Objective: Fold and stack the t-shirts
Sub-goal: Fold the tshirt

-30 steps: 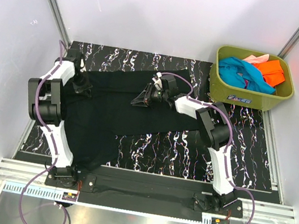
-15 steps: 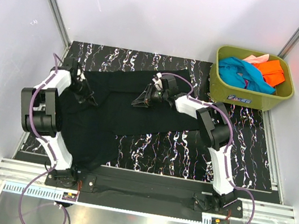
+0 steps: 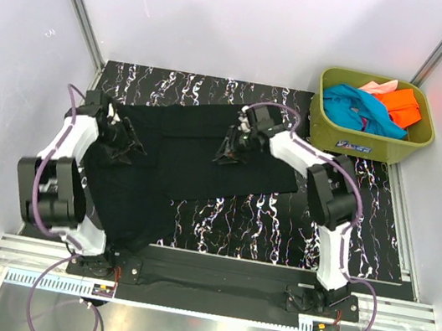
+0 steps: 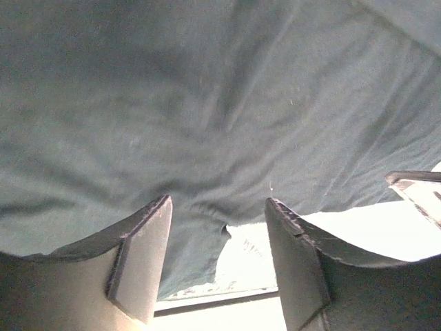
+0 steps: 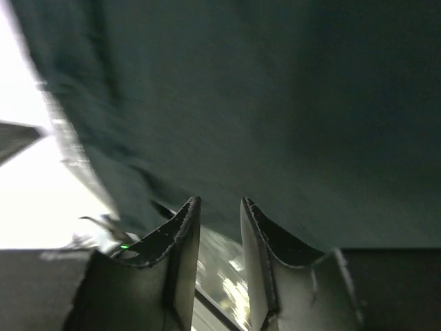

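The left gripper's (image 4: 218, 202) jaws stood well apart with nothing between them, their tips resting at the hem of the black t-shirt (image 4: 207, 103), where a strip of bright table showed past the cloth's edge. The right gripper's (image 5: 219, 201) jaws were parted only by a narrow slot, and nothing could be seen caught in it; dark cloth filled the view just beyond their tips. From above, the left gripper sat low over the shirt's left side and the right gripper over its far middle, the two well apart. The black t-shirt lay spread across the marbled table (image 3: 279, 226), wrinkled and slanting from the near left toward the far right, with its far side folded over. At the far right corner the olive-green tub (image 3: 367, 141) held the teal t-shirt (image 3: 354, 107), the orange t-shirt (image 3: 401, 104) and the pink t-shirt (image 3: 378, 87), all bunched and unfolded. The task looked barely begun: the first shirt seemed only partly folded, nothing was stacked, and three shirts remained to be taken out.
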Controlling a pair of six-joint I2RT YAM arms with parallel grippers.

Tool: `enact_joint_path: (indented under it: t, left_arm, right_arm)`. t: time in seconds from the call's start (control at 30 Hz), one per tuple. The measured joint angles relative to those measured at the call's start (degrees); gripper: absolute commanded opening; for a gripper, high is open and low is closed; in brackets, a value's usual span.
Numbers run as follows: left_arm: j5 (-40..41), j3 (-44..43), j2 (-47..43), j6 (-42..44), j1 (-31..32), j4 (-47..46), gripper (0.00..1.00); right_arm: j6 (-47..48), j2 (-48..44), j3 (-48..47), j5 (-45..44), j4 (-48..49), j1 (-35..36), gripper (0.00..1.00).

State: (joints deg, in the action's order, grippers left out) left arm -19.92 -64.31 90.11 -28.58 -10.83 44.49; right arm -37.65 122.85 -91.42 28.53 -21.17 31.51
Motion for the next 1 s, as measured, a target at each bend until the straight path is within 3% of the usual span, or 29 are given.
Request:
enact_joint_path:
  t: [0.13,0.33,0.43,0.6,0.83,1.0]
  left_arm:
    - [2.0,5.3,-9.5,-1.4,0.0,0.0,0.52]
    - [6.8,18.3,-24.6,-7.6,3.0,1.9,0.52]
    - [8.6,20.6,-26.5,-9.9,6.0,2.7,0.52]
    - [12.7,15.5,-17.3,-9.8,7.4,2.7,0.53]
    - [16.6,-6.6,-0.3,-6.6,7.5,0.4,0.57]
    - [17.1,-14.4,12.4,-4.8,7.4,-1.9,0.58]
  right_arm:
    - [7.0,-8.1,2.8,-8.6,-11.1,-2.6,0.5]
    - [10.3,-19.1,14.5,-14.8,-16.4,-12.3,0.59]
    - [11.6,-20.6,18.2,-17.4,-18.1,-16.7,0.6]
    - [14.1,-19.6,19.3,-19.1,-18.6,-17.8,0.6]
    - [16.5,-17.0,18.4,-21.3,-18.6,-17.8,0.61]
    - [16.7,-15.5,17.8,-22.7,-18.4,-17.8,0.61]
